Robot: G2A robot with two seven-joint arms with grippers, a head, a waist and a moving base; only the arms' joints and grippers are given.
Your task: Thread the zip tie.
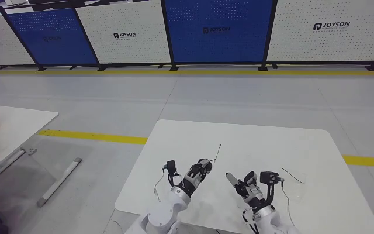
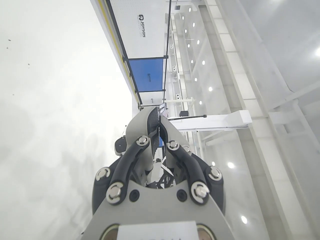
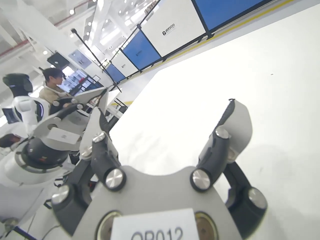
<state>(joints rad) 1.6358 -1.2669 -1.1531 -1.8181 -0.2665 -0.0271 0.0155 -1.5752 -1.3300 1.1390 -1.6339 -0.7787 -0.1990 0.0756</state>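
Black zip tie (image 2: 197, 116) between left fingers (image 2: 138, 126)

A thin black zip tie (image 1: 217, 152) juts up from the closed left pincer (image 1: 205, 166), crosswise to its fingers. A second black tie (image 1: 292, 175) lies flat towards the counter's right side.
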